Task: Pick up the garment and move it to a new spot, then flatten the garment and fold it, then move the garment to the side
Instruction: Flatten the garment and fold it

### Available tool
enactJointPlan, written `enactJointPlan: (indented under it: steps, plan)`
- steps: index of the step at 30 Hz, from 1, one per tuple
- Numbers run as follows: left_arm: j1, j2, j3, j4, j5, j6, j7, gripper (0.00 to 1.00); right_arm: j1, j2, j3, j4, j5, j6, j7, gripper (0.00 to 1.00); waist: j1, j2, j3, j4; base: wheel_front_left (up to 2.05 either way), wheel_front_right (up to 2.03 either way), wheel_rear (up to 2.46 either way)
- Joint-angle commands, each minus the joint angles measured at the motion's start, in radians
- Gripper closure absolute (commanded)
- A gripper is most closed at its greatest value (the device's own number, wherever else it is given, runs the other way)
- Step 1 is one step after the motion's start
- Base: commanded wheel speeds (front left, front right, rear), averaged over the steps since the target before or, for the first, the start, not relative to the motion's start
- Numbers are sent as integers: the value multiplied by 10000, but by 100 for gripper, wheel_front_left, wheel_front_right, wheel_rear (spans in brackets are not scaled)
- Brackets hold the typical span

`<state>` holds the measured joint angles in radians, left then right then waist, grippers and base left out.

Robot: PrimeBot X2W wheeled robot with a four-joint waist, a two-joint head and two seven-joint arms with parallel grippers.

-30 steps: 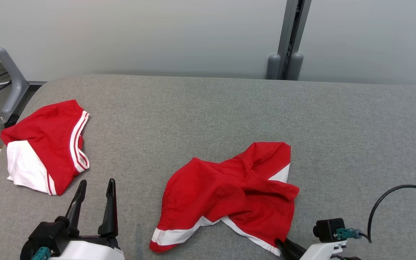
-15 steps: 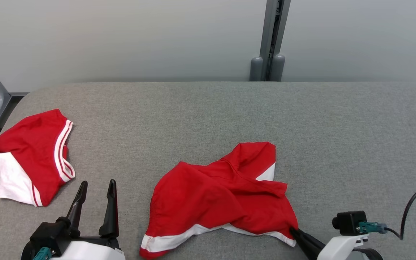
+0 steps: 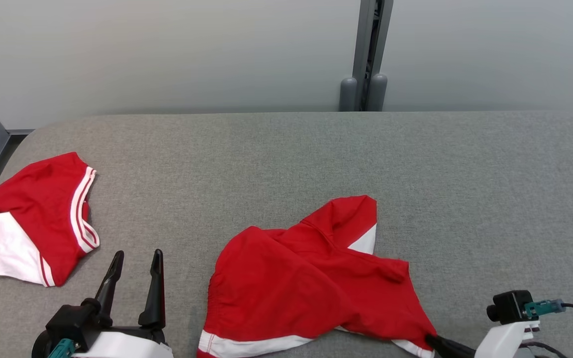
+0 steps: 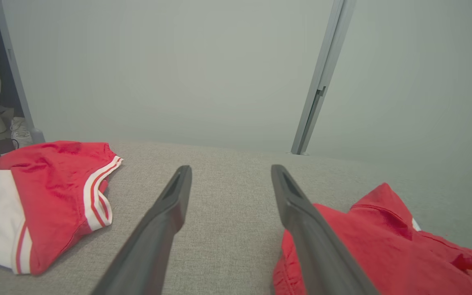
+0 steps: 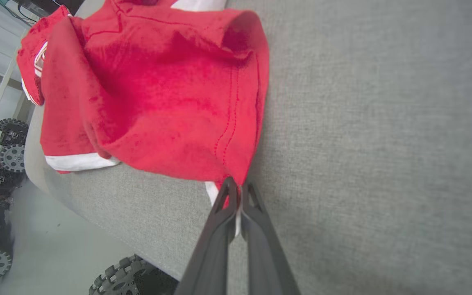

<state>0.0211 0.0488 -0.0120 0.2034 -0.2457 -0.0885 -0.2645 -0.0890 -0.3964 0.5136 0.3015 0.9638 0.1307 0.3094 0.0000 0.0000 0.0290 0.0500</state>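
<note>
The right pincer [image 3: 429, 340] is clamped fully together on the garment [image 3: 306, 278], its tips nipping the near right corner right at the white-banded hem. From that grip all of the cloth lies to the pincer's left and ahead of it, rumpled on the grey pad [image 3: 316, 149], with none of it behind or to the right. The long axis runs sideways from the pinched corner along the near hem to the free corner [image 3: 212, 344]. A shorter lobe points away from the robot, toward the far edge of the pad.

The left pincer [image 3: 137, 256] hovers wide open with nothing in it. The free corner sits just to its right and slightly nearer the robot than its tips, so that arm is by far the closer one to that end. A second garment [image 3: 33, 214], folded, lies to its left, apart from the fingers.

With one corner held, a pull to the right or a lift would probably trail the cloth out along its long axis. To spread it flat the left pincer would likely need to turn right and take the free corner, and a one-handed drag may bunch the folds further
</note>
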Motion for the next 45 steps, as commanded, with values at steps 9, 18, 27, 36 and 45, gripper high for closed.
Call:
enactJointPlan:
  steps: [9, 18, 27, 36, 45]
  plan:
    - [-56, 34, 49, 129, 132, -110, -9, 0, 418, -803, -340, -878, 1147, 3, 1081, 100, 0, 0, -122, 145, 0, 0, 0]
    - [-70, 37, 66, 181, 171, -142, -9, 0, 446, -922, -758, -301, 612, 1, 1366, 100, 0, 0, -97, 175, 0, 0, 0]
    - [-66, 33, 125, 253, 257, -169, -9, 0, 288, -348, -1352, 218, -159, 3, 884, 0, 0, 0, -104, 151, 0, 0, 0]
    - [41, 33, 361, 46, 441, -203, -9, 0, 649, -423, -2676, -1007, -973, 3, -1017, 0, 0, 0, -234, 10, 0, 0, 0]
    - [13, 43, 769, -457, 618, -185, -9, 0, 381, 212, -3653, -1313, -2931, 3, -4052, 0, 0, 0, -290, -76, 0, 0, 0]
